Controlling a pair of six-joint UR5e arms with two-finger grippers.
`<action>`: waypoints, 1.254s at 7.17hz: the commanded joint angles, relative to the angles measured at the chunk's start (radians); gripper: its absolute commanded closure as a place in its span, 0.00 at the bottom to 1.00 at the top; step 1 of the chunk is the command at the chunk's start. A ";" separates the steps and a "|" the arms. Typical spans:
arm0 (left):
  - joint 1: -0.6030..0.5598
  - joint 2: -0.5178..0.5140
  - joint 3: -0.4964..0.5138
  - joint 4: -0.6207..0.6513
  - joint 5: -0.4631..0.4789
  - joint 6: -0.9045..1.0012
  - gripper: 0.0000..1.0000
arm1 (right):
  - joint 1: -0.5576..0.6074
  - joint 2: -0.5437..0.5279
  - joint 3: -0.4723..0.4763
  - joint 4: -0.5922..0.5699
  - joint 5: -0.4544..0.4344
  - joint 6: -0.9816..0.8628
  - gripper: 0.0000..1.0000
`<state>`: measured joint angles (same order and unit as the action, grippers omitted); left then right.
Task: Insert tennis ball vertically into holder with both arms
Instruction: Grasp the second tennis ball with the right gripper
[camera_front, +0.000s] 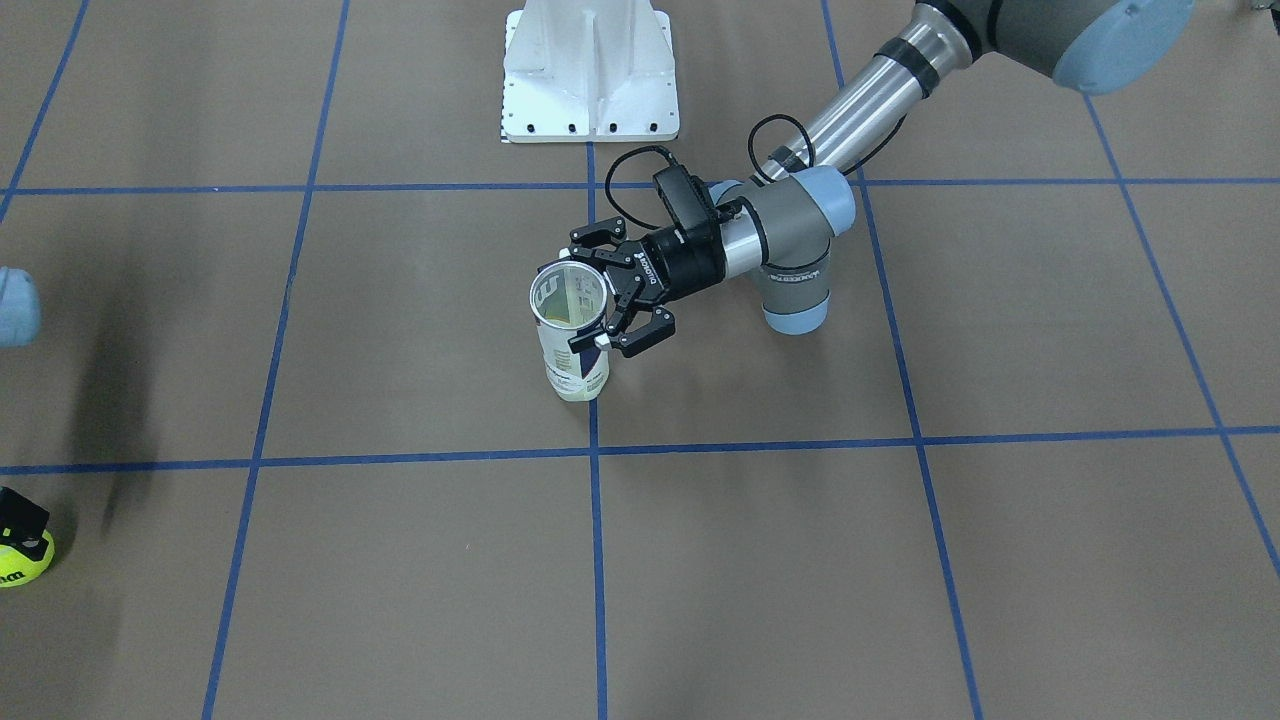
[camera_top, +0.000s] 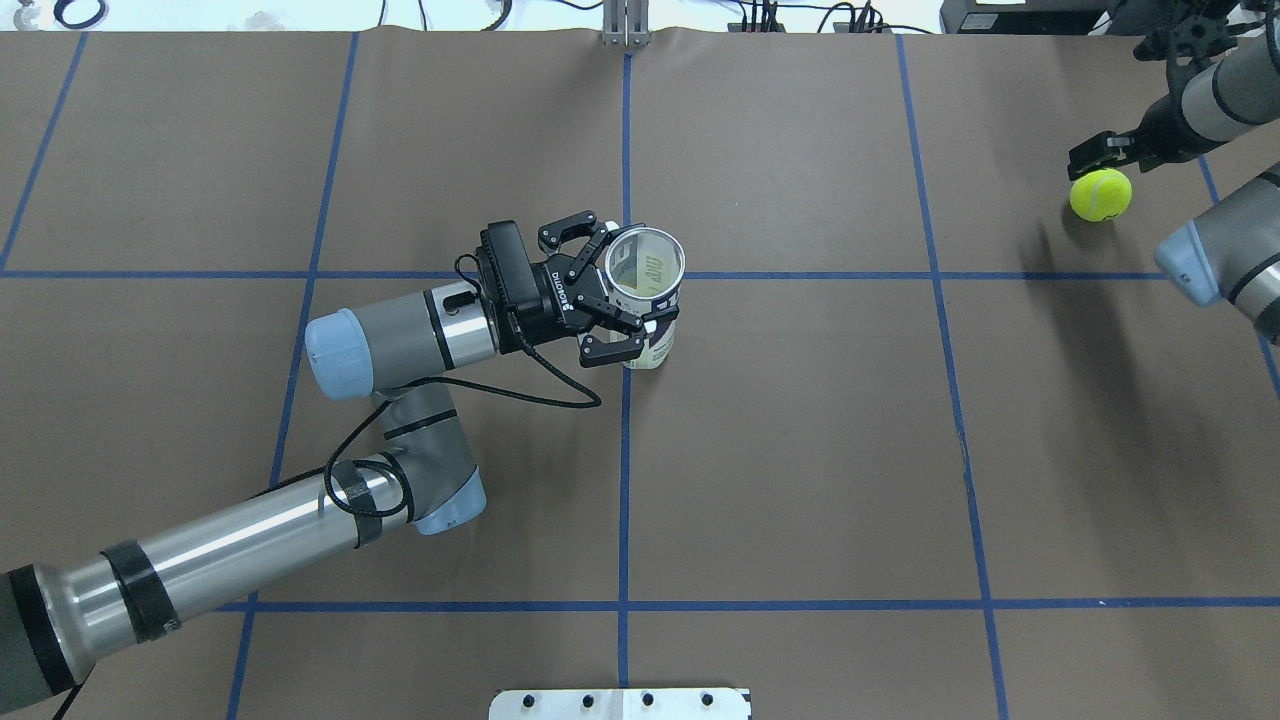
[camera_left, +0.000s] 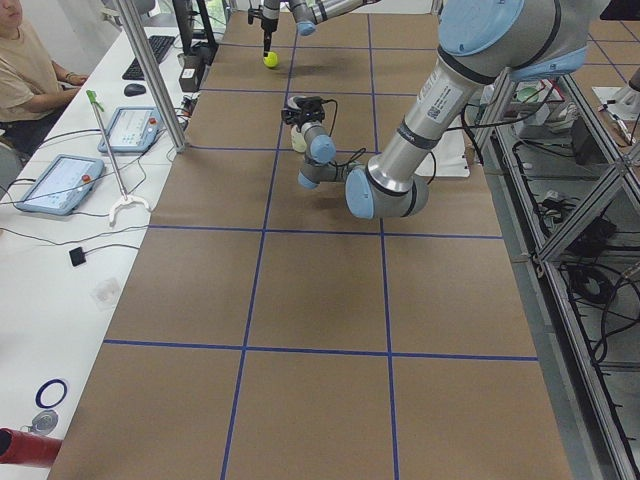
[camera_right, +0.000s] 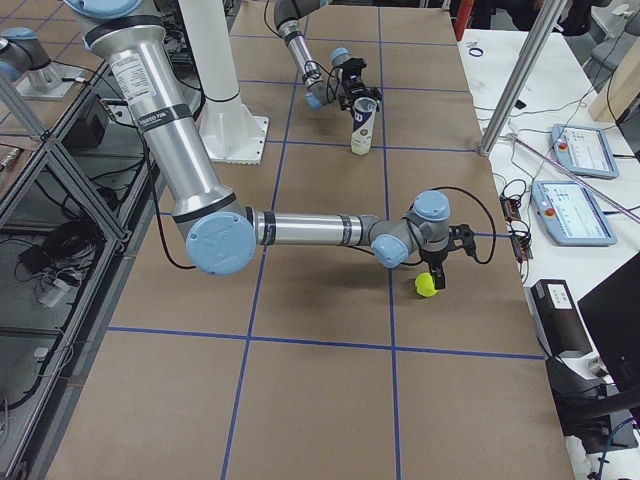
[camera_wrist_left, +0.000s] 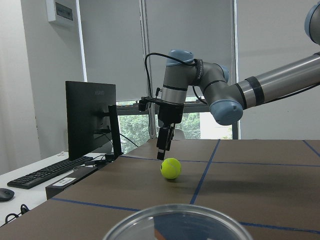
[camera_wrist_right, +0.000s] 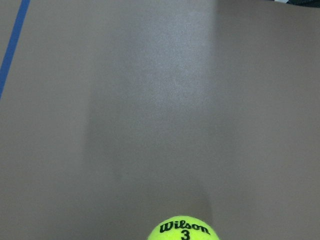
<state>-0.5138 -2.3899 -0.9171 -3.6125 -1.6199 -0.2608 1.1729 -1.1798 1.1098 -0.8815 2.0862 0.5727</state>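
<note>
One yellow tennis ball marked "Wilson 3" lay on the brown table, well apart from the single clear holder standing upright mid-table. The left gripper clasped the holder near its rim. The right gripper hung just above the ball; its spread could not be told.

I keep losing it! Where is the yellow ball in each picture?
Front-facing: ball at bottom-left edge.
Overhead: ball upper right.
Left side: ball top, left of middle.
Right side: ball right of middle.
Left wrist: ball middle.
Right wrist: ball bottom edge.
Landmark: clear tube, in all but right wrist.
</note>
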 joint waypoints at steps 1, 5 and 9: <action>0.000 0.000 0.000 0.000 0.000 0.000 0.01 | -0.032 -0.021 -0.010 0.024 -0.050 0.007 0.01; -0.002 0.000 0.000 -0.002 0.000 0.000 0.01 | -0.056 -0.026 -0.005 0.019 -0.106 0.006 1.00; -0.002 0.008 0.000 -0.002 0.002 0.000 0.01 | -0.053 0.002 0.144 -0.029 -0.019 0.174 1.00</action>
<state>-0.5154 -2.3870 -0.9161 -3.6141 -1.6185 -0.2608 1.1194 -1.1836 1.1867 -0.8764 2.0254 0.6930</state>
